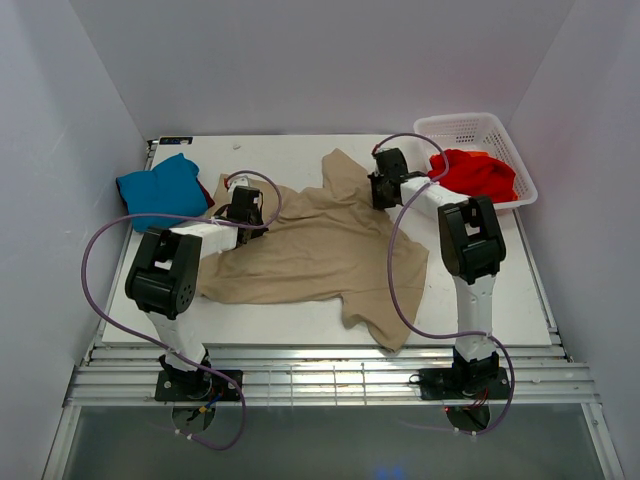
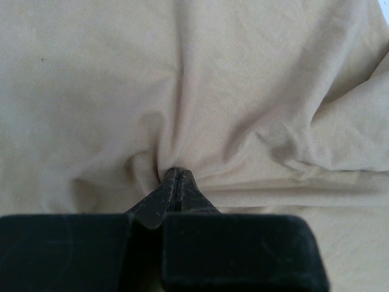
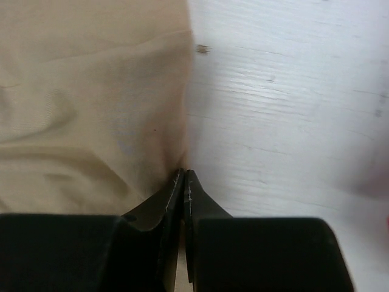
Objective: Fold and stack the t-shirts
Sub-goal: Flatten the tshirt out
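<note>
Wrist views alone show jaws pinching the tan t-shirt (image 2: 182, 91).

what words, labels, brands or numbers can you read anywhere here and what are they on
None can be read in any view.
The tan shirt, blue shirt, red shirt and white basket show no print or tag.
A small dark strip at the far left edge of the table may be a label, but it is too small to read.

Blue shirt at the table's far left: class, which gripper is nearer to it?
Left. The left gripper pinches the tan shirt just right of the blue shirt. The right gripper holds the tan shirt's other edge, over by the basket.
</note>
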Robot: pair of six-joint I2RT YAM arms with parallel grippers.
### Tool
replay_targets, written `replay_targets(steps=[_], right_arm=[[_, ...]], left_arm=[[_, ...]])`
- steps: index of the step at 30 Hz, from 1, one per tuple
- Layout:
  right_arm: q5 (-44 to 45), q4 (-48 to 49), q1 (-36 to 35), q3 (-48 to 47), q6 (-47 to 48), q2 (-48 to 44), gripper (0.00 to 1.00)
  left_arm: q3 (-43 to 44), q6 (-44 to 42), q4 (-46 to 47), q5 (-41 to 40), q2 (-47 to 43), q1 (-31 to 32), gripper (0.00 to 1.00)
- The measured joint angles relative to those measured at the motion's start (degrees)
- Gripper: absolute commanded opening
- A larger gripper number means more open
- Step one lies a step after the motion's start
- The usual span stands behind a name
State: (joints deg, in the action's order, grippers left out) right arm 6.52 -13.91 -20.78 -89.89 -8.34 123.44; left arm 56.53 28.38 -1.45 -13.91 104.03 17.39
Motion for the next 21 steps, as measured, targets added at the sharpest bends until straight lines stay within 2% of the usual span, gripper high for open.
replay_targets(steps=[10,19,21], right_arm=[[13.7,-5.3,1.5,-3.0,3.8,-2.0,0.08],[17.9,-7.0,2.3,-8.7,6.3,-1.8,0.08],[18.3,-6.9,2.3,-9.0,6.7,-1.8,0.11]], left_arm=[[-0.8,-0.1,0.4,0.2,-0.6,0.0,0.0],[-1.0,-0.1,0.6,0.6,-0.6,0.3,0.0],[-1.0,-0.1,0.6,0.7,-0.6,0.3,0.0]])
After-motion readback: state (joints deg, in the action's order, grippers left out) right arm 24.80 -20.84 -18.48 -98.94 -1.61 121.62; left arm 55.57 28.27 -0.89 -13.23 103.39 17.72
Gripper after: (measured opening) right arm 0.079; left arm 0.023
